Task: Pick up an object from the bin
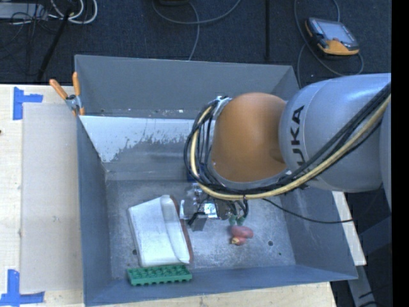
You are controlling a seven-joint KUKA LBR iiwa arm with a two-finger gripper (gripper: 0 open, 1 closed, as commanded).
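Orange wrist cover tops the arm above the grey bin, and below it the tool, opening impossible to judge, sits low between a white folded pack, lying front-to-back at view-left, and a small pink thing near view-right.

Bin holds white block, green brick, pink lump.

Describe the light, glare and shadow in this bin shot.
Camera view: a pale glare patch lies on the far sloped wall of the bin; the arm's orange cover shades the floor around the end effector; the white folded pad is the brightest thing on the floor.
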